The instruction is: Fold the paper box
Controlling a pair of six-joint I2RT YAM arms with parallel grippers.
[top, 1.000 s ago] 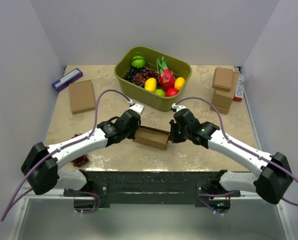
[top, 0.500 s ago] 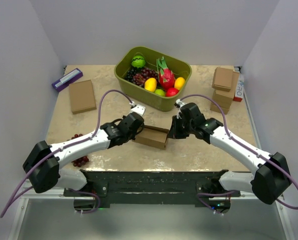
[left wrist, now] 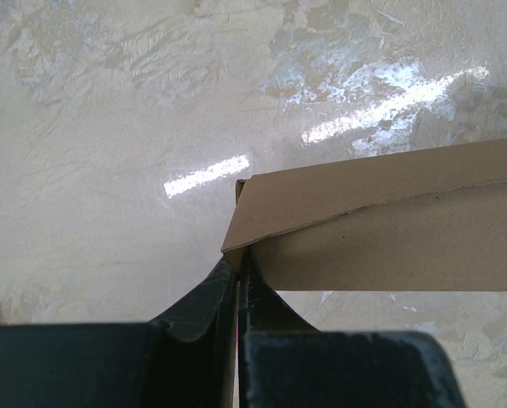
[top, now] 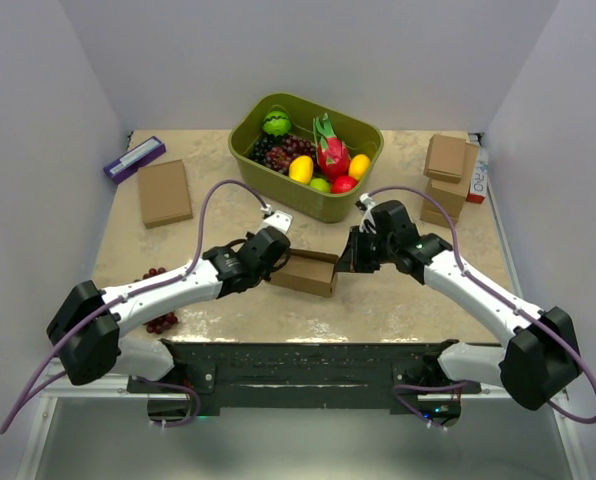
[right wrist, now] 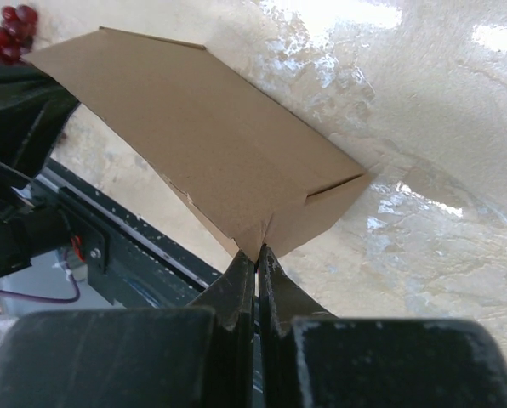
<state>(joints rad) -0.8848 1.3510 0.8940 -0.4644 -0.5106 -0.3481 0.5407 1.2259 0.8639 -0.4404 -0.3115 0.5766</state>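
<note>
As both arms bend inward, we see left gripper (top: 276, 264) and right gripper (top: 344, 262) pinching the paper box (top: 306, 273) at its ends; brown, part-folded.

Finds the paper box (top: 305, 272) mid-table between the left gripper (top: 276, 265) and the right gripper (top: 345, 264), a fruit bin (top: 281, 190) behind it, a flat box (top: 164, 192) far left, stacked boxes (top: 446, 180) far right.

Clutter around the beige marbled tabletop (top: 398, 300)
An olive-green plastic tub (top: 278, 190) at the back holds toy fruit, including a pink dragon fruit (top: 330, 150). Far left lie a flat brown cardboard box (top: 164, 192) and a purple rectangular packet (top: 134, 158). A stack of small brown boxes (top: 445, 180) stands far right. Loose red grapes (top: 160, 322) sit near the front left.
</note>
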